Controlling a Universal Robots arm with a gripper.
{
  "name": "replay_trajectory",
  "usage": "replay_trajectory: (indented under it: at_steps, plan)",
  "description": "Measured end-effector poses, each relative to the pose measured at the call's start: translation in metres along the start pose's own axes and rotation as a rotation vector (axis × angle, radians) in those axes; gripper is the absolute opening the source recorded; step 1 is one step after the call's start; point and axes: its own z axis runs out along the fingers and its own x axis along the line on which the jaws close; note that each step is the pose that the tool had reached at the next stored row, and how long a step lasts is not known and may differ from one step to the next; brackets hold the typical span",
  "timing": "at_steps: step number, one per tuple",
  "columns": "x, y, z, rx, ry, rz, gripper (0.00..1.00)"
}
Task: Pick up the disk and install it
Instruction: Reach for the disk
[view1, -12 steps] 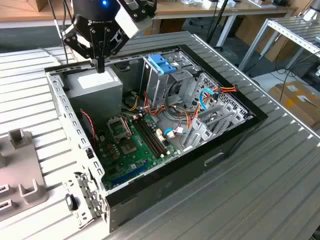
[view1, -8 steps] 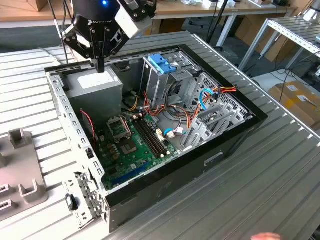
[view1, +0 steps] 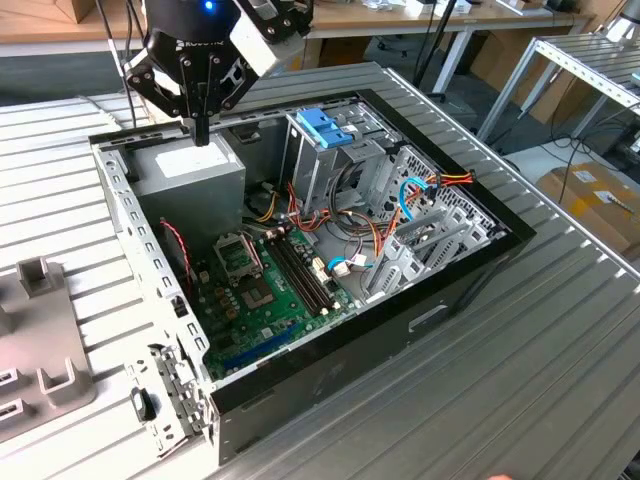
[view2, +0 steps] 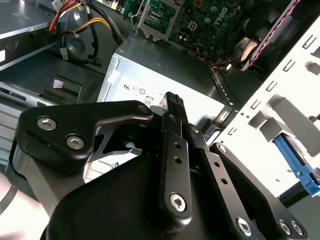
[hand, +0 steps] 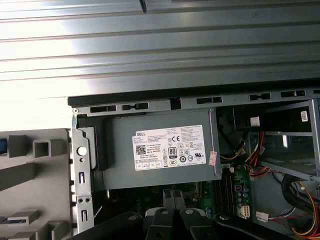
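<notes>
My gripper (view1: 201, 132) hangs over the back corner of the open computer case (view1: 330, 385), just above the grey power-supply box (view1: 190, 175). Its fingers are shut together with nothing between them, and they show the same way in the second wrist view (view2: 174, 102). Past the case's pale side wall a light-blue plastic piece (view2: 296, 162) shows. I cannot tell whether it belongs to the disk. No disk shows in the exterior view.
Inside the case lie a green motherboard (view1: 265, 290), bundled cables (view1: 400, 215) and a tall metal drive cage topped by a blue bracket (view1: 325, 125). A grey fixture (view1: 35, 340) stands outside the case at the exterior view's left. The table (view1: 560, 340) is ribbed metal.
</notes>
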Motion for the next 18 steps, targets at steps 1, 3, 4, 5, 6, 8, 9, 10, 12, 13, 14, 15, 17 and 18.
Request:
replay_trajectory:
  at_steps: [1,3,4,5,6,8,9,10,12,13,14,15,17,18]
  plan:
    - [0.0001,0.0000,0.0000,0.0000,0.0000,0.000,0.11]
    - [0.0008,0.0000,-0.0001,0.0001,0.0000,0.000,0.11]
    - [0.0012,-0.0001,-0.0001,0.0000,0.0000,0.000,0.11]
    - [0.0017,-0.0001,-0.0001,0.0000,0.0000,0.000,0.11]
    - [0.0022,-0.0002,-0.0001,0.0000,0.0000,0.000,0.11]
    - [0.0035,-0.0003,-0.0001,0.0000,0.0000,0.000,0.11]
    - [0.0046,-0.0004,-0.0001,-0.0001,0.0000,0.000,0.11]
    - [0.0054,-0.0004,-0.0002,0.0000,0.0000,0.000,0.11]
    - [0.0076,-0.0006,-0.0002,0.0000,0.0000,0.000,0.11]
    - [0.0094,-0.0007,-0.0003,0.0000,0.0000,0.000,0.11]
    - [0.0104,-0.0008,-0.0003,0.0000,0.0000,0.000,0.11]
    - [0.0113,-0.0008,-0.0003,0.0000,0.0000,0.000,0.11]
    - [0.0133,-0.0010,-0.0003,0.0000,0.0000,0.000,0.11]
    - [0.0141,-0.0011,-0.0004,0.0000,0.0000,0.000,0.11]
